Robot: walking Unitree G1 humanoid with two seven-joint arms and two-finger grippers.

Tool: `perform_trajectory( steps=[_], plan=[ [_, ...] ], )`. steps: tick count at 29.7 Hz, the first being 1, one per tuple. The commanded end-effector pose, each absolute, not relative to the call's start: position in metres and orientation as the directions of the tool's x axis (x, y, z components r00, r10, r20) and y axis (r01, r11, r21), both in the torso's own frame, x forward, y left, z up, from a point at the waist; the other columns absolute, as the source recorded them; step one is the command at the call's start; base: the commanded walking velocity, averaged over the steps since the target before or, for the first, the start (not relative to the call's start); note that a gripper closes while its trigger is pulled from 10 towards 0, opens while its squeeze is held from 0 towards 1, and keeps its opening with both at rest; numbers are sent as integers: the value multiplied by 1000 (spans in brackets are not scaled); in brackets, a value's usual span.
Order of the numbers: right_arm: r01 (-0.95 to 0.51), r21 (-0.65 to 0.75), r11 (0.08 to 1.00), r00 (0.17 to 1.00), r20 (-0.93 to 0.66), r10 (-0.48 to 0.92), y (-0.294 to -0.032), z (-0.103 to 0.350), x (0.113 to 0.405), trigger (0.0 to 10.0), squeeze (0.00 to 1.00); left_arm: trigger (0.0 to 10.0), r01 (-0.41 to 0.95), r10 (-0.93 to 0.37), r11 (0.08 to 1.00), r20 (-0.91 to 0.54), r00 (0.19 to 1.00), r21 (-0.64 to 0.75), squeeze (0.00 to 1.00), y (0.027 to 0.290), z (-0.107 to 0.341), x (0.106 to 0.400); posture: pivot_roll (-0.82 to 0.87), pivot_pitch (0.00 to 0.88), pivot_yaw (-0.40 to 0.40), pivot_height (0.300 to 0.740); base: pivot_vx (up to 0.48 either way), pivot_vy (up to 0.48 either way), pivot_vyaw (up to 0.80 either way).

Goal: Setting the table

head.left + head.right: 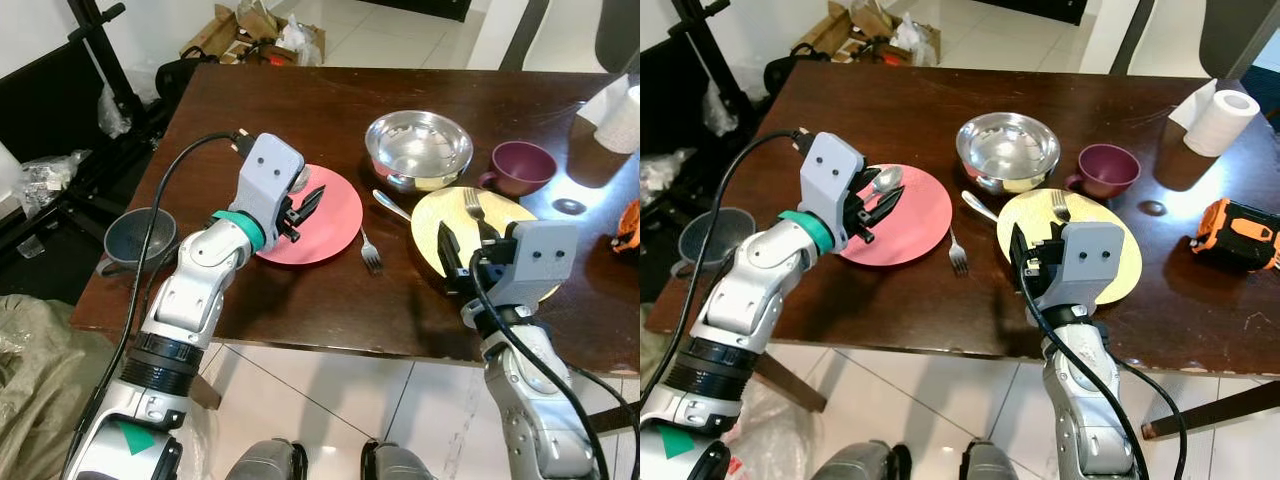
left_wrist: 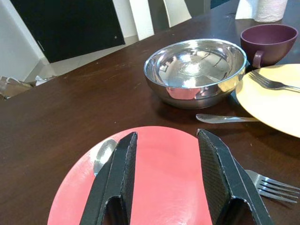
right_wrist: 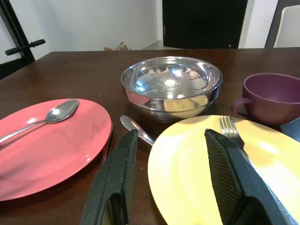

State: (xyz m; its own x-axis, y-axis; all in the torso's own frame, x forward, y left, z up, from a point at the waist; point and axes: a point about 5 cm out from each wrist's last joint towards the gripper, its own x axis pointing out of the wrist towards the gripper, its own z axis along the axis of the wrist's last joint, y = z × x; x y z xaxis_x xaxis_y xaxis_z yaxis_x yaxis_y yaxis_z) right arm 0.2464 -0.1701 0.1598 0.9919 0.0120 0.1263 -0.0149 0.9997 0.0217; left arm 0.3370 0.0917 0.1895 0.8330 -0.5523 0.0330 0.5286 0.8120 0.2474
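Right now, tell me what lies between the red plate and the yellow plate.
A fork and a spoon handle lie on the table between the red plate and yellow plate, clearest in the eye views.

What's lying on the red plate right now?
A spoon lies on the red plate, bowl toward the far rim. The left gripper hovers open above it, covering the handle's end from the head camera. Nothing else shows on it.

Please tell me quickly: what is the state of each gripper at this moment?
Left gripper: open, empty, above the red plate.
Right gripper: open, empty, over the near edge of the yellow plate.
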Motion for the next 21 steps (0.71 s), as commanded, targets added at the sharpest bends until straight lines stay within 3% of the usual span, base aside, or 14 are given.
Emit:
perform_trajectory(
  steps=[1, 21],
  plan=[
    [-19, 28, 999, 994, 112, 15, -165, 158, 246, 10000, 0, 10000, 513, -534, 816, 4, 846, 266, 0, 96, 184, 336, 57, 27, 104, 740, 0, 0, 0],
    [51, 52, 997, 990, 126, -57, -169, 160, 255, 10000, 0, 10000, 445, -459, 856, -8, 888, 263, 0, 100, 175, 335, 66, 18, 108, 740, 0, 0, 0]
  ],
)
